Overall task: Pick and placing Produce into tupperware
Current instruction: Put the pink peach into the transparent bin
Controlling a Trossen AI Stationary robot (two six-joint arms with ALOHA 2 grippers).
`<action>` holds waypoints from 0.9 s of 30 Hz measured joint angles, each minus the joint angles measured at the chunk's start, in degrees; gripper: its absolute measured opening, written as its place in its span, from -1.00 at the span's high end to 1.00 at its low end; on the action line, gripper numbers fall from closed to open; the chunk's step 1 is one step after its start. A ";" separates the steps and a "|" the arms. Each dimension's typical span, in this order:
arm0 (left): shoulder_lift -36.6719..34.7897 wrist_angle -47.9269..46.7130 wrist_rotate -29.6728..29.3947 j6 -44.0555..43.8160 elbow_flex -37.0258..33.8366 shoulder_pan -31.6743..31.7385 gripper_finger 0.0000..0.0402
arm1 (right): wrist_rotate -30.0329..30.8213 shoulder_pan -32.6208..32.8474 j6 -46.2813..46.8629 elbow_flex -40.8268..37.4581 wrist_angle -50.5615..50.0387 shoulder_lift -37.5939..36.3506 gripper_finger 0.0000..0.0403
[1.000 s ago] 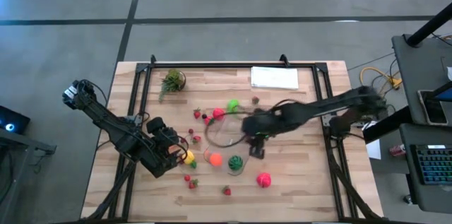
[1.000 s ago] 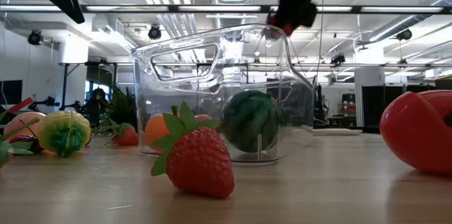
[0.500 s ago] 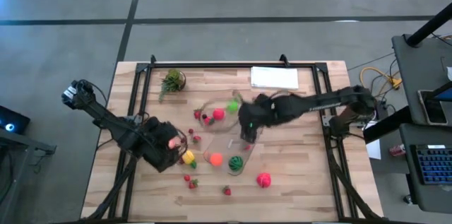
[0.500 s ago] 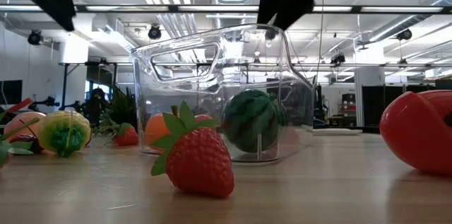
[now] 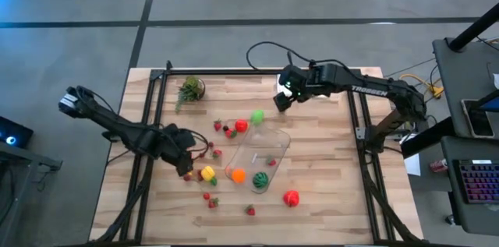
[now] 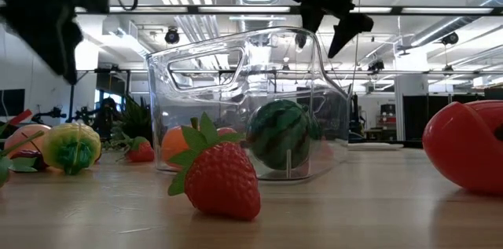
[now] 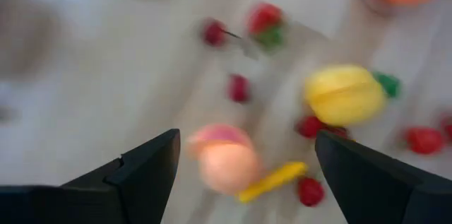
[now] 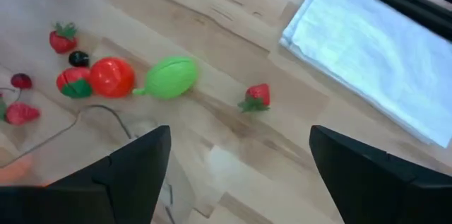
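The things are carried by a pale wooden plank counter (image 5: pixel 327 200) framed with black rails. A clear tupperware (image 5: pixel 259 161) is set near its middle, with an orange fruit (image 5: pixel 238 175) and a small watermelon (image 5: pixel 262 178) seen inside it. A potted plant (image 5: pixel 189 89) and a white sheet (image 5: pixel 306 85) are placed along the far edge. Scattered on the boards are a green pear-like piece (image 5: pixel 257 115), a red tomato (image 5: pixel 241 125), a yellow fruit (image 5: pixel 207 174), a red pepper (image 5: pixel 291 198) and small strawberries (image 5: pixel 249 210).
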 joint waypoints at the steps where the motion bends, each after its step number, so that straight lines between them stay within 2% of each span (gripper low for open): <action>1: -0.70 2.64 1.43 0.46 -2.21 0.00 -0.56 | -0.02 -0.02 -0.22 0.00 -0.02 -0.08 -0.64; 4: -1.59 3.57 2.06 -6.45 -7.23 0.11 -0.56 | 0.10 0.17 -0.21 0.00 -0.09 -0.44 -0.64; 6: -1.98 2.39 1.97 -14.63 -9.12 0.36 -0.56 | 0.25 0.22 -0.21 0.00 -0.13 -0.48 -0.64; 10: -2.21 0.73 3.35 -36.64 -10.69 0.54 -0.56 | 1.05 0.18 1.17 -0.04 -0.11 -0.33 -0.64; 13: -2.15 1.63 3.80 -45.74 -10.54 0.57 -0.56 | 2.45 0.18 1.29 -0.11 -0.15 -0.28 -0.64; 19: -1.86 1.25 3.87 -46.86 -9.50 0.46 -0.56 | 6.65 0.15 0.19 -0.11 -0.15 -0.28 -0.63; 23: -1.88 1.24 4.14 -46.15 -9.48 0.46 -0.56 | 6.41 0.17 -1.26 -0.11 -0.82 -0.32 -0.63; 27: -1.86 1.28 7.72 -45.36 -8.74 0.46 -0.56 | 5.38 0.15 -1.52 -0.13 -3.95 -0.46 -0.63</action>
